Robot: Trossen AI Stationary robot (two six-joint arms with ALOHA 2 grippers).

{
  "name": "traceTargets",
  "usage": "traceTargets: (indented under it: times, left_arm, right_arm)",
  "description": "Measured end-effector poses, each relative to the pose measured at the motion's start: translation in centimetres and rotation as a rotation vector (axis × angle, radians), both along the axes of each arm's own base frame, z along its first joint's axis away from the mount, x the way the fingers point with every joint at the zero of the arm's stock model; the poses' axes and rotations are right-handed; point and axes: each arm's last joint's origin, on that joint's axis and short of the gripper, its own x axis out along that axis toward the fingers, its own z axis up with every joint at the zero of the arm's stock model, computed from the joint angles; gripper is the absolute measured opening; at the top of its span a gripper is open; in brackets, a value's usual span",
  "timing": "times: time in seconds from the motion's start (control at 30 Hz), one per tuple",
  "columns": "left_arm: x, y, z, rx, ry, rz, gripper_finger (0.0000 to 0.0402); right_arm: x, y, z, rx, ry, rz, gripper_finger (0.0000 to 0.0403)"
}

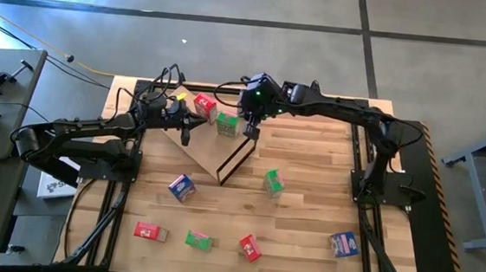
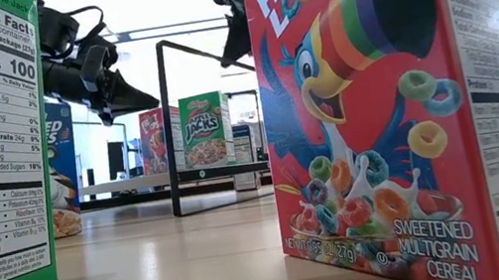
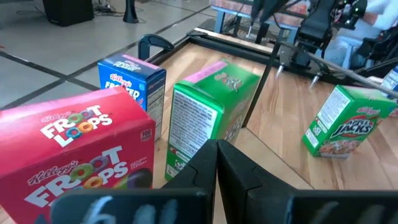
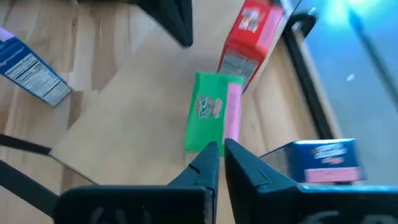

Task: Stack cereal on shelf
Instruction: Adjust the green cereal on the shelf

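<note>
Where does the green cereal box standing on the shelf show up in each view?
High view: green box on the shelf, under the right gripper.
Low view: left of centre, behind the dark frame.
Left wrist view: centre.
Right wrist view: centre.
Shared landmark: red box beside it.

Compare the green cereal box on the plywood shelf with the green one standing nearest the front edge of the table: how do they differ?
The green Apple Jacks box on the shelf stands upright on the plywood panel, beside a red Froot Loops box. The green box near the front edge stands upright on the striped tabletop, alone between two red boxes. The right gripper hangs beside the shelf box; no gripper is near the other. Both look alike in size and colour.
</note>
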Motion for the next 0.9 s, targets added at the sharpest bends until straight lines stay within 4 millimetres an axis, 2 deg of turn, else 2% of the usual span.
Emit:
traceTargets:
  times: [0.1, 0.23, 0.5, 0.6, 0.73, 0.9]
  left_arm:
    - [0.1, -0.1, 0.2, 0.006, -0.024, -0.006, 0.0005]
    - [0.4, -0.4, 0.5, 0.012, -0.048, -0.023, 0.0005]
    - [1.2, -1.1, 1.6, 0.003, -0.111, -0.065, 0.0005]
    - [1.8, -1.3, 2.2, 0.010, -0.121, -0.083, 0.0005]
    - [3.0, -1.5, 2.8, 0.024, -0.116, -0.092, 0.0005]
    - [4.8, -1.3, 2.8, 0.023, -0.081, -0.108, 0.0005]
  right_arm:
    - [-0.7, 0.0, -0.2, -0.026, -0.060, 0.012, 0.0002]
    - [-2.2, 0.3, -1.9, -0.032, -0.161, 0.024, 0.0000]
    - [-7.1, 2.1, -2.1, -0.040, -0.406, 0.003, 0.0000]
    - [-9.1, 2.7, -2.3, -0.069, -0.493, -0.005, 0.0000]
    - [-11.4, 3.2, -3.5, -0.090, -0.552, -0.040, 0.0000]
    - [-13.0, 3.6, -5.0, -0.061, -0.576, -0.077, 0.0000]
